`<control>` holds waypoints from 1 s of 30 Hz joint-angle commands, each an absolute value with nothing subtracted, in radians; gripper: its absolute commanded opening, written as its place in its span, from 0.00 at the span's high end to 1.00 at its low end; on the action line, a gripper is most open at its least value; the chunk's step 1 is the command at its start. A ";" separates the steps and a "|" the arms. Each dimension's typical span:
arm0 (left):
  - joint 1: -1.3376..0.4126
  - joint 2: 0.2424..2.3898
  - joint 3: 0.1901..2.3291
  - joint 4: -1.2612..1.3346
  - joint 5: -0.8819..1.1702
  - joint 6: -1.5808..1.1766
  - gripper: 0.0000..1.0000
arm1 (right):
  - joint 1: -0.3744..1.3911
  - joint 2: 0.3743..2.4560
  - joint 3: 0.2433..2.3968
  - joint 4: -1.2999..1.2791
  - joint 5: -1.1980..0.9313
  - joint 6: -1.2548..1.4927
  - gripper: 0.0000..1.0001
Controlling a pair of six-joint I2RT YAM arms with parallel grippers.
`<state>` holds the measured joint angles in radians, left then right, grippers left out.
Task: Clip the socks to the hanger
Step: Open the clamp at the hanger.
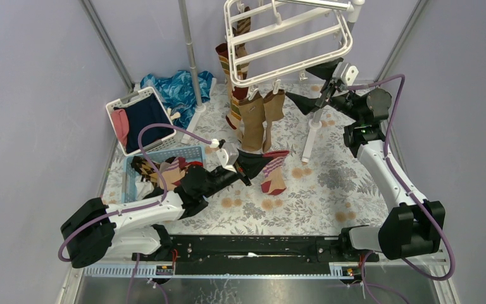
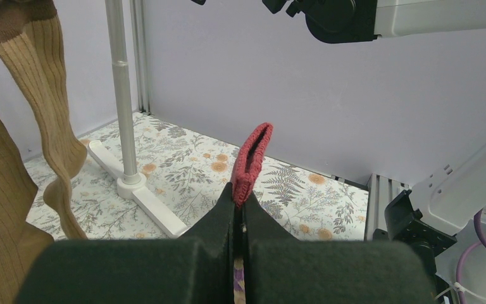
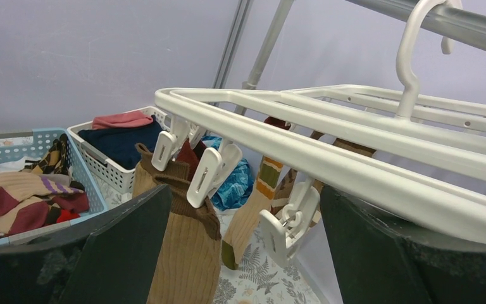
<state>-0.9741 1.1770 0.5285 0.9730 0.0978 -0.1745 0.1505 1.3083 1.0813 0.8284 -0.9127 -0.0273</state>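
Walls: 3 plain matt panels in pale lavender, namely the left wall, the back wall and the right wall.
Corner posts: 2 grey metal uprights, the left post and the right post, at the back corners.
Table cover: pale cloth printed with grey ferns and orange flowers, lying flat.
Near edge: black rail across the table, with a slotted silver strip just in front of it.
Light: even and soft, with faint shadows only.
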 commanded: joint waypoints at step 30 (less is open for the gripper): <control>-0.967 1.166 0.545 0.997 0.094 -0.188 1.00 | 0.174 1.269 1.085 0.893 -0.957 -0.012 0.09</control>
<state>-0.9741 1.1770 0.5285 0.9730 0.0975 -0.1829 0.1646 1.3090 1.0813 0.8413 -0.9367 -0.0200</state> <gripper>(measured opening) 0.017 0.916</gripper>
